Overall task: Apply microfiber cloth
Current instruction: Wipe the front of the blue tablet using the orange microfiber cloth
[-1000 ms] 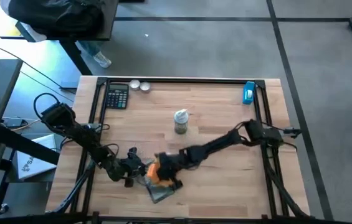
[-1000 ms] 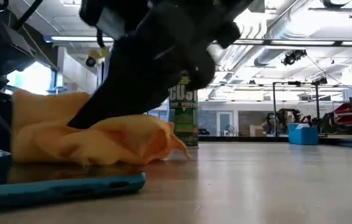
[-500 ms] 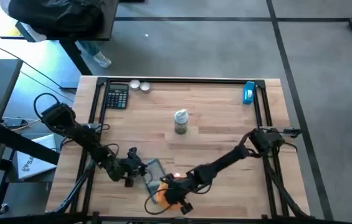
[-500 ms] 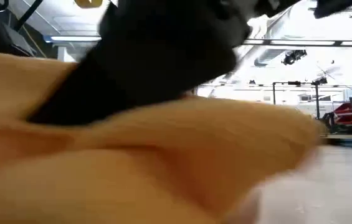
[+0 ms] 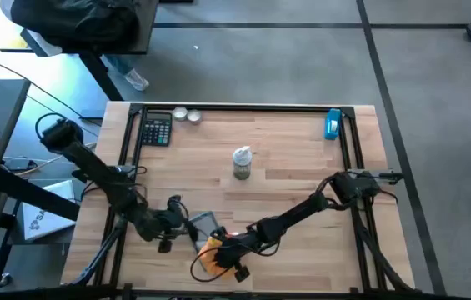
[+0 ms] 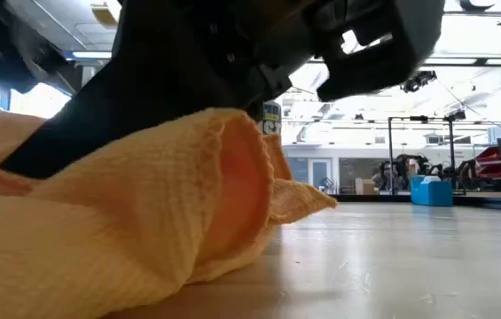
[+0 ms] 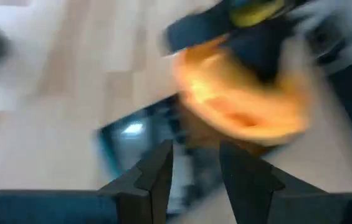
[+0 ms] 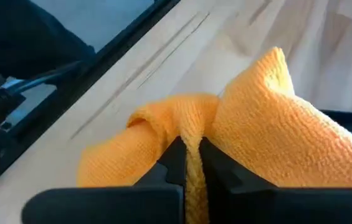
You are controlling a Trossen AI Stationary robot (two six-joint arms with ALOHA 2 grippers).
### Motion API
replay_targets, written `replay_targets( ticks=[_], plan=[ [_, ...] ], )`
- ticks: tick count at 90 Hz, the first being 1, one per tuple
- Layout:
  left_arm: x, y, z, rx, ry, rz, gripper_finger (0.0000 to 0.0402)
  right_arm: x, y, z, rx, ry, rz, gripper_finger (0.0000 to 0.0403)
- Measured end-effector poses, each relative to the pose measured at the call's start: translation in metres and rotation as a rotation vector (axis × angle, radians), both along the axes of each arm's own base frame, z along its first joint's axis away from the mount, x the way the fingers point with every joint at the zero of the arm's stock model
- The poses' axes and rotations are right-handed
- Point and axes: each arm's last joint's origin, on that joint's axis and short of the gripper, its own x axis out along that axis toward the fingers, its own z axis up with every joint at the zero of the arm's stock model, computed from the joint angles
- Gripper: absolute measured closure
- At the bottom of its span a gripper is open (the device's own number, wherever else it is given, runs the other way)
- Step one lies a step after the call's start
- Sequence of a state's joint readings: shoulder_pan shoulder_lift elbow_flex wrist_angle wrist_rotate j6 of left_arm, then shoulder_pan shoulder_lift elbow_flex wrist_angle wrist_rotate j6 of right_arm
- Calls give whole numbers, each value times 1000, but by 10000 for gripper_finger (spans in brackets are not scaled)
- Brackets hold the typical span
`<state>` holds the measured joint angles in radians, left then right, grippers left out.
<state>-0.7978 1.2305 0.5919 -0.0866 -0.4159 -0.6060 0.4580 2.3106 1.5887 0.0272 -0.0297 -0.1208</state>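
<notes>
Lying bunched and waffle-textured on the table's near edge, the orange microfiber cloth [image 5: 212, 254] is pinched by the right gripper [image 5: 225, 257]; its long axis is unclear. Left gripper [image 5: 187, 225] sits slightly parted.

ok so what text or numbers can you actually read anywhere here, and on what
None can be read in full.
Can: a green label with pale lettering peeks past the microfiber cloth in the low view, mostly hidden, unreadable.
Calculator: keys too small to read.
Blue box: no legible print.
Dark device under the cloth, which the right gripper pinches: no text shows.
</notes>
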Motion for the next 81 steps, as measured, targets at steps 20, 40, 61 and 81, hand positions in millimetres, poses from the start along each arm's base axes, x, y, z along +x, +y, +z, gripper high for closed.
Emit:
replay_targets(
  ticks=[20, 40, 61, 81],
  plan=[
    [-20, -34, -28, -113, 111, 9, 287, 1, -2, 0, -42, -27, -75, 403],
    [0, -60, -84, -128, 100, 27, 287, 1, -3, -1, -54, -18, -92, 403],
    [30, -59, -111, -110, 46, 41, 287, 4, -1, -7, -17, -35, -112, 403],
    [43, -55, -109, -75, -17, -16, 287, 11, 3, -22, 73, -82, -133, 403]
  ],
)
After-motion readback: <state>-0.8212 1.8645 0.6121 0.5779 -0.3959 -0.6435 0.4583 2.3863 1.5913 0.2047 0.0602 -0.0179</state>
